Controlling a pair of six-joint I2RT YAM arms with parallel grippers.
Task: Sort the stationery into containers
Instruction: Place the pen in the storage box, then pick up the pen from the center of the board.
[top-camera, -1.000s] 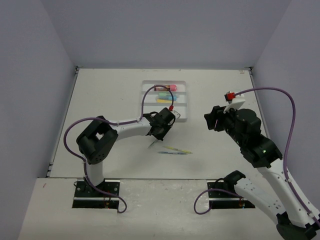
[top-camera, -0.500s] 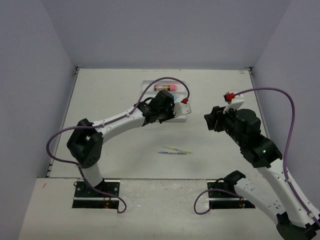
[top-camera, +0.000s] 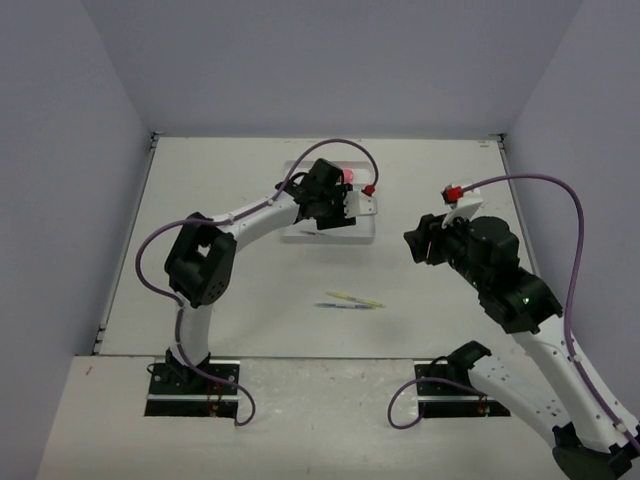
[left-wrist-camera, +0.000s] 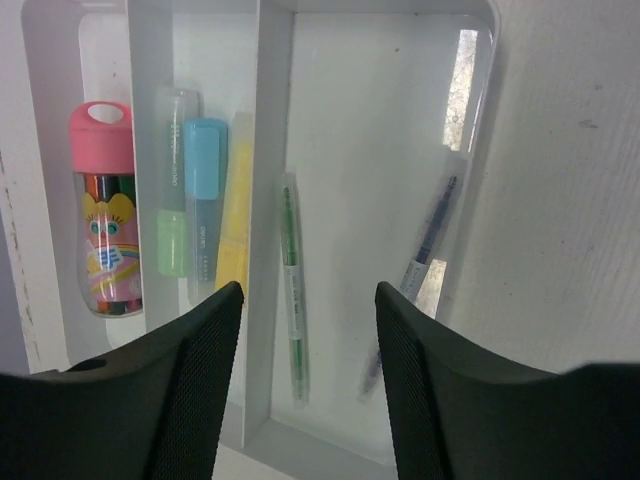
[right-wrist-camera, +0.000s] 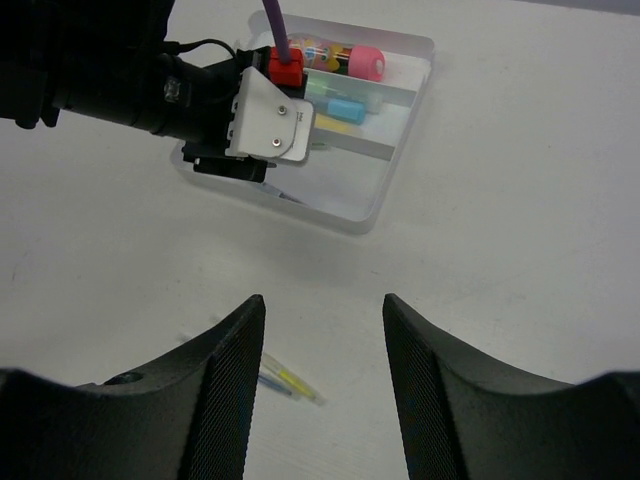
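The white three-compartment tray (left-wrist-camera: 268, 150) lies under my left gripper (left-wrist-camera: 308, 295), which hangs open and empty above it. One end compartment holds a pink tube (left-wrist-camera: 103, 210). Mint-green (left-wrist-camera: 172, 185), light-blue (left-wrist-camera: 205, 200) and yellow (left-wrist-camera: 235, 210) highlighters fill the middle. A green pen (left-wrist-camera: 292, 290) and a blurred dark-blue pen (left-wrist-camera: 425, 250) lie in the other end compartment. A yellow pen (top-camera: 358, 298) and a blue pen (top-camera: 340, 306) lie together on the table. My right gripper (right-wrist-camera: 323, 305) hovers open above the table, with those pens (right-wrist-camera: 290, 382) by its left finger.
In the top view the tray (top-camera: 355, 232) sits at the table's far middle, with my left gripper (top-camera: 325, 205) and its purple cable over it. My right gripper (top-camera: 415, 243) is off the tray's right side. Grey walls close in the table.
My left arm swung from above the table's middle to the tray with a pen, then opened. The dark-blue pen now lies in the tray. My right arm barely moved.
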